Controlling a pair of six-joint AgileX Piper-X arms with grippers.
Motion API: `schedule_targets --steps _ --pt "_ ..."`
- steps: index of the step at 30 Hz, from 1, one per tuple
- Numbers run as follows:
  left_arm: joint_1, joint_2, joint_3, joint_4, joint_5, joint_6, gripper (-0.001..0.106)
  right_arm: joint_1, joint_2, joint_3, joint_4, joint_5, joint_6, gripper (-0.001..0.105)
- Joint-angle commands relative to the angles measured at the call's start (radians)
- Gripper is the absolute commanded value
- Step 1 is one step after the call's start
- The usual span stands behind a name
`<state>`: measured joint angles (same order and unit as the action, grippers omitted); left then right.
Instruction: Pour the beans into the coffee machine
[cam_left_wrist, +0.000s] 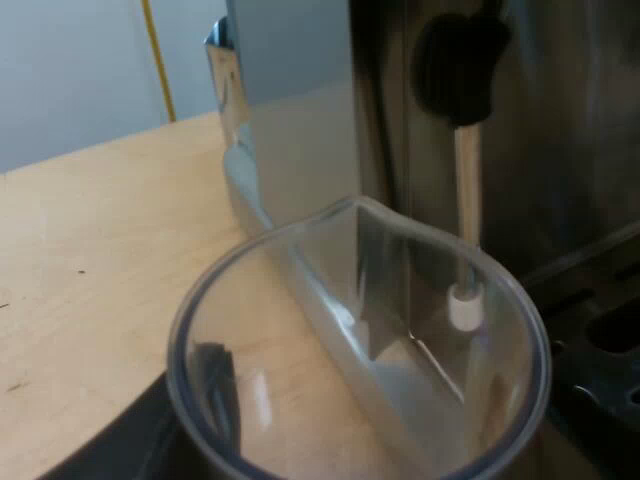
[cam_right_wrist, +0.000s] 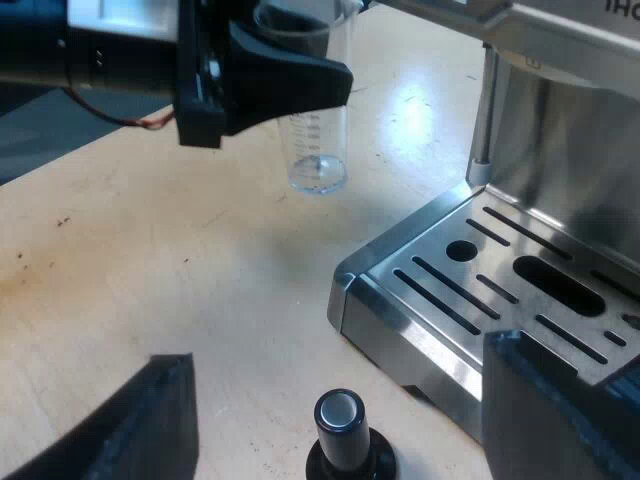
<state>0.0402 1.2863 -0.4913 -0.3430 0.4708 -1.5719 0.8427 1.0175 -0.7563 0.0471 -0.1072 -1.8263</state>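
Left gripper (cam_right_wrist: 285, 75): clamped on the glass (cam_right_wrist: 320, 150), held in the air off the table (cam_right_wrist: 150, 260), near the coffee machine's (cam_right_wrist: 560, 130) front corner | right gripper (cam_right_wrist: 335, 350): fingers wide apart, over the black-knobbed tamper (cam_right_wrist: 342, 432).

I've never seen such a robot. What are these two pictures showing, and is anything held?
Two robot arms work here, and each picture is taken from one arm's wrist. The left wrist's picture looks into a clear, seemingly empty measuring glass gripped by the left jaws beside the steel espresso machine. The right wrist's picture sees that glass held above the wooden table, and a black-knobbed tamper standing by the machine's drip tray. The right jaws are open, holding nothing.
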Motion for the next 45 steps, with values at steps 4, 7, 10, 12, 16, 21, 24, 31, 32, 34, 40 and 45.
schedule_targets --steps 4,7,10,12,16,21,24,31,32,34,40,45 --pt "-0.002 0.097 0.002 -0.126 0.006 -0.014 0.037 0.002 -0.001 -0.005 -0.005 -0.001 -0.01 0.062" --pt "-0.002 0.114 0.006 -0.161 0.006 -0.034 0.037 0.002 -0.001 -0.005 -0.005 -0.001 -0.01 0.062" --pt "-0.002 0.172 0.023 -0.276 0.006 -0.073 0.037 0.002 -0.001 -0.005 -0.005 -0.001 -0.01 0.062" --pt "-0.002 0.182 0.023 -0.283 0.006 -0.075 0.037 0.002 -0.001 -0.005 -0.005 -0.001 -0.01 0.062" --pt "-0.002 0.239 0.023 -0.332 0.004 -0.077 0.034 0.002 -0.001 -0.005 -0.005 -0.001 -0.01 0.062" --pt "-0.002 0.284 0.023 -0.377 -0.038 -0.077 0.034 0.002 -0.001 -0.005 -0.005 -0.001 -0.01 0.062" --pt "0.002 0.309 0.023 -0.386 -0.042 -0.077 0.034 0.002 -0.001 -0.005 -0.005 -0.001 -0.01 0.062" --pt "0.005 0.37 0.023 -0.397 -0.042 -0.077 0.034 0.002 -0.001 -0.005 -0.005 -0.001 -0.01 0.062" --pt "0.005 0.373 0.023 -0.397 -0.042 -0.077 0.034 0.002 -0.001 -0.005 -0.005 -0.001 -0.01 0.062" --pt "0.005 0.378 0.023 -0.397 -0.042 -0.077 0.034 0.002 -0.001 -0.005 -0.005 -0.001 -0.01 0.062" --pt "0.005 0.379 0.023 -0.376 -0.041 -0.077 0.054 0.002 -0.001 -0.005 -0.005 -0.001 -0.01 0.062" --pt "0.005 0.379 0.023 -0.365 -0.041 -0.077 0.072 0.002 -0.001 -0.005 -0.005 -0.001 -0.01 0.062"
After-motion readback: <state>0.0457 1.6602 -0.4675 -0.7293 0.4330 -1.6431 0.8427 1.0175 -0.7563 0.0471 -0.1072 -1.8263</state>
